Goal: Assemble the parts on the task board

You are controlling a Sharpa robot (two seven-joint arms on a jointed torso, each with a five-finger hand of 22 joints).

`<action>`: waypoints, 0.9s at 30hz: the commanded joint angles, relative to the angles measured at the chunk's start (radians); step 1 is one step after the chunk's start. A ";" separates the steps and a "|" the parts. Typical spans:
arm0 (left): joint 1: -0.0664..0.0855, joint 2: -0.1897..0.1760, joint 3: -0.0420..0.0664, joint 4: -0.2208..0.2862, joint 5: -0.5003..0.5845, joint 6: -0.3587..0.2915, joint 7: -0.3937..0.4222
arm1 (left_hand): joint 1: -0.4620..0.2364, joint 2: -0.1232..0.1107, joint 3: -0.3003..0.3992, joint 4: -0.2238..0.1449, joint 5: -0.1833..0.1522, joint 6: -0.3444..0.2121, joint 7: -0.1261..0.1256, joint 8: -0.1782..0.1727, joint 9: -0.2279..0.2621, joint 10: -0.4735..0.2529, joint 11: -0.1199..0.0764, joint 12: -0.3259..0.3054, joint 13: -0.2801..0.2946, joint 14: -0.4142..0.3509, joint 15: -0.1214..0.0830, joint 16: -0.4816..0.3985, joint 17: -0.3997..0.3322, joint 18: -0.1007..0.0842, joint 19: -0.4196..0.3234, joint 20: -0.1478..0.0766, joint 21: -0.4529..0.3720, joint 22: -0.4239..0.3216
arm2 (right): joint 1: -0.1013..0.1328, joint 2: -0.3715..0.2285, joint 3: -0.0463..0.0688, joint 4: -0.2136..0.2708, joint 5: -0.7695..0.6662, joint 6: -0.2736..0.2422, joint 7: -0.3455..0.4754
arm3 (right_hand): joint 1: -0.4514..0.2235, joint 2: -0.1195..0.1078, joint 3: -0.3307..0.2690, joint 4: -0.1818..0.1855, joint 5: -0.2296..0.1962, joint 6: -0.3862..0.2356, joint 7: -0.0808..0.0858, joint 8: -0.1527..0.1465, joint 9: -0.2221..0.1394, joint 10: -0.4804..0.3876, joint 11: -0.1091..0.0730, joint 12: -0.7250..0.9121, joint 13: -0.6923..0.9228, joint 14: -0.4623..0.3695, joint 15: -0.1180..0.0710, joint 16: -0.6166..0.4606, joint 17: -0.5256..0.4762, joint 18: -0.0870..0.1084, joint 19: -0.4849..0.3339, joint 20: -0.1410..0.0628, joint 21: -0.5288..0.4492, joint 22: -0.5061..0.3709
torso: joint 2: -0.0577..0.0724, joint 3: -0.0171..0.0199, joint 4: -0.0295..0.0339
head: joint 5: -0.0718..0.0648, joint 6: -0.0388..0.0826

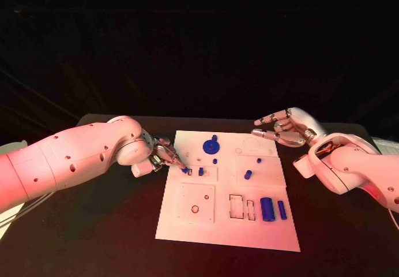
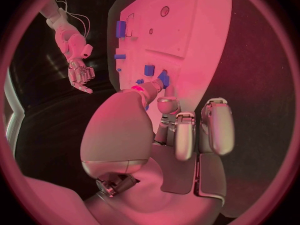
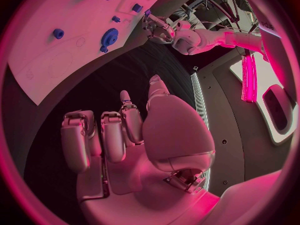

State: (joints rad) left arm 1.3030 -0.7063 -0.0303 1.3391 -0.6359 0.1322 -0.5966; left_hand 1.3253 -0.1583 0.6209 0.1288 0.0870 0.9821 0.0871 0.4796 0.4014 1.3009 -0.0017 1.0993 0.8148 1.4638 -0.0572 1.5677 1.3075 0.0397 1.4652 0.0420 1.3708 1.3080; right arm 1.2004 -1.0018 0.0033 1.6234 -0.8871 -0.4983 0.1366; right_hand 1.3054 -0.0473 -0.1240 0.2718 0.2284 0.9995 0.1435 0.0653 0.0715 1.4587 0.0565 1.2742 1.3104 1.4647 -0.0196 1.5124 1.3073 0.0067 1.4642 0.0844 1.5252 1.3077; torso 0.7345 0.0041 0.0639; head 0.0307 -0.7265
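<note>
Currently left hand (image 1: 164,156) pinches a small blue peg (image 1: 184,170) at the board (image 1: 229,228).
Peg likely light, rigid, slick: hold by its sides. Right hand (image 1: 282,128) hovers, fingers apart, holding nothing.

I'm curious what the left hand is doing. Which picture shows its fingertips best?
The left wrist view: its fingertips touch a small blue part on the board. The head view shows them smaller; the right wrist view, far off.

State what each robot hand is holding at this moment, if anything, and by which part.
The left hand pinches a small blue part at the task board, fingertips on its end. The right hand holds nothing, fingers apart above the table.
</note>
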 commanded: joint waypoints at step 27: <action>-0.032 -0.114 -0.026 0.269 -0.194 -0.530 0.086 | -0.074 -0.085 0.154 -0.099 0.172 -0.007 -0.037 0.121 0.102 0.052 -0.028 0.030 0.066 0.107 -0.029 0.003 0.263 -0.003 0.056 -0.022 0.040 0.190 | 0.002 -0.009 0.000 0.008 0.000 0.003 0.007 | -0.003 0.012 -0.006 0.005 0.005 -0.001 -0.001 0.001 0.001 -0.009 0.000 -0.005 0.105 0.083 0.002 -0.004 0.163 0.013 0.062 0.004 -0.005 0.185 | -0.009 0.0117 0.0047 | -0.001 -0.004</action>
State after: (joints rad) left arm 1.2727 -0.8184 -0.0559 1.5969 -0.7849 -0.2958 -0.5206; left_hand 1.2491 -0.2350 0.6987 0.1020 0.2545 0.9627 0.0675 0.5962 0.4559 1.3458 -0.0322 1.1255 0.8791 1.4635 -0.0786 1.5677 1.3074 0.0398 1.4667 0.0262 1.4086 1.3077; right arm 1.2019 -1.0110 0.0033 1.6291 -0.8853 -0.4990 0.1375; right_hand 1.3013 -0.0433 -0.1281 0.2758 0.2284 0.9995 0.1435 0.0653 0.0713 1.4587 0.0565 1.2758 1.3100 1.4648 -0.0196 1.5124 1.3078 0.0067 1.4642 0.0844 1.5252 1.3074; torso 0.7281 0.0128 0.0673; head 0.0309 -0.7284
